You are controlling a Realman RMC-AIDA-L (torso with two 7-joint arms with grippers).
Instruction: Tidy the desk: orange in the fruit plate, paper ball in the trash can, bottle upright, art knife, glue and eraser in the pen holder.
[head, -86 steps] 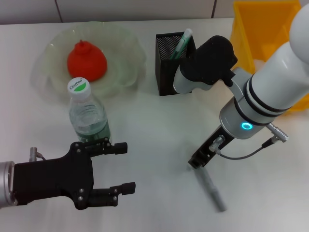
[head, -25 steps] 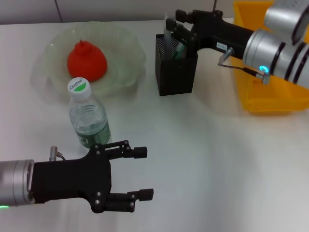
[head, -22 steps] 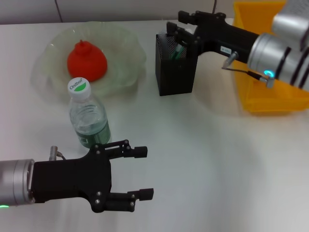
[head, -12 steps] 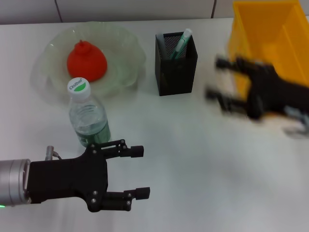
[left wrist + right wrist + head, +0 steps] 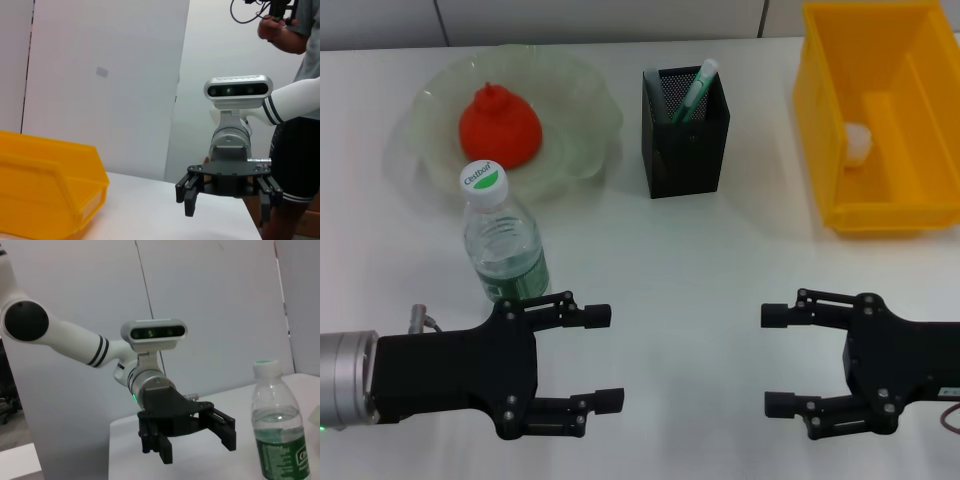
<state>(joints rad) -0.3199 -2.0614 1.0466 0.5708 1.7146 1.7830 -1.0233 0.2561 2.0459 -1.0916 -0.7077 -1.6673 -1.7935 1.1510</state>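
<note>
The red-orange orange [image 5: 498, 124] lies in the pale green fruit plate [image 5: 580, 100] at the back left. The bottle [image 5: 503, 248] stands upright in front of the plate; it also shows in the right wrist view [image 5: 278, 425]. The black mesh pen holder [image 5: 685, 132] holds a green-and-white pen-like item [image 5: 697, 90]. A white paper ball [image 5: 858, 145] lies in the yellow trash can [image 5: 820, 120]. My left gripper [image 5: 602, 358] is open and empty at the front left, just in front of the bottle. My right gripper [image 5: 772, 360] is open and empty at the front right. The eraser is not in view.
The white desk [image 5: 680, 280] runs between the two grippers. The trash can also shows in the left wrist view [image 5: 45, 185]. A person [image 5: 290, 125] stands beyond the table in that view.
My right arm has drawn back from the pen holder, swung past the trash can and come to the front right, open. The left gripper has shifted slightly.
</note>
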